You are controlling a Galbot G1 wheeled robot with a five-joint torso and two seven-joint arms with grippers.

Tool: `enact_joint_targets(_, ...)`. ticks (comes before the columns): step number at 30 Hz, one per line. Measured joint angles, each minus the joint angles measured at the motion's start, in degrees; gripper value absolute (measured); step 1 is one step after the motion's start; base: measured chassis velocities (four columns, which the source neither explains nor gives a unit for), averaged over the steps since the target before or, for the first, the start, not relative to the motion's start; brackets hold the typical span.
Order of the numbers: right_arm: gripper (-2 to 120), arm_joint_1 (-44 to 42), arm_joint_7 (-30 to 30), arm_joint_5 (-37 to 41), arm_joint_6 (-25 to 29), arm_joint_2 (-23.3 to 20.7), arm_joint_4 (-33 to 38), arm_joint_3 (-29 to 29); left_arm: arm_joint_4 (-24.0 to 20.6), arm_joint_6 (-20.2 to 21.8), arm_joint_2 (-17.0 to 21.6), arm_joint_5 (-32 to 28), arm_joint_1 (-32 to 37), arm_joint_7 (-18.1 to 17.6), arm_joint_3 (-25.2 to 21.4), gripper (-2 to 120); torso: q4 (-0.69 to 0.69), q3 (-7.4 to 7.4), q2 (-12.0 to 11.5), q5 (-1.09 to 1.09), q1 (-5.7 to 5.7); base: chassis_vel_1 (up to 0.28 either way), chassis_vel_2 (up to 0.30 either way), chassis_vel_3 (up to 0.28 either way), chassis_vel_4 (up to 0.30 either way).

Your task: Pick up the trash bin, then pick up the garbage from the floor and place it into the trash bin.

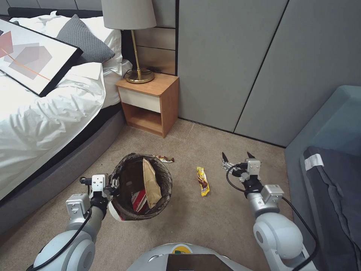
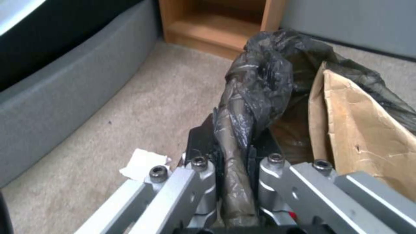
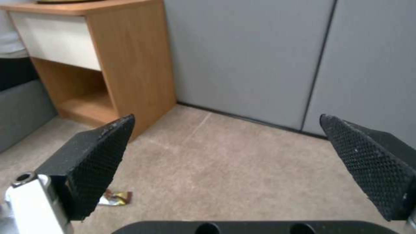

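Note:
The trash bin (image 1: 126, 177), white with a dark liner bag, is held above the carpet at the left. My left gripper (image 1: 114, 184) is shut on its rim; in the left wrist view the liner (image 2: 255, 84) is pinched at the left gripper (image 2: 234, 162). Inside stand a brown paper bag (image 1: 150, 182) and a red-white box (image 1: 139, 199). On the floor lie a yellow snack wrapper (image 1: 203, 181) and a small dark wrapper (image 1: 165, 159), the latter also seen as a wrapper (image 3: 115, 198). My right gripper (image 1: 237, 156) hovers open to the right of the yellow wrapper, with nothing between its fingers.
A wooden nightstand (image 1: 148, 103) with a lamp stands against the grey wall behind the bin. The bed (image 1: 45, 120) runs along the left and a blue-grey sofa (image 1: 331, 158) along the right. A white tissue (image 2: 143, 162) lies on the carpet near the bed base.

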Motion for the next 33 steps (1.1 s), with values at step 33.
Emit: enact_joint_targets(33,100,23.0,-2.39,11.83,-7.36,-6.48,-36.08,-18.11,0.0,-0.99,-2.07,2.19,4.33,-0.27,-1.0,7,0.0,0.0,0.0,0.0,0.0,0.0,0.0,0.0,0.0)
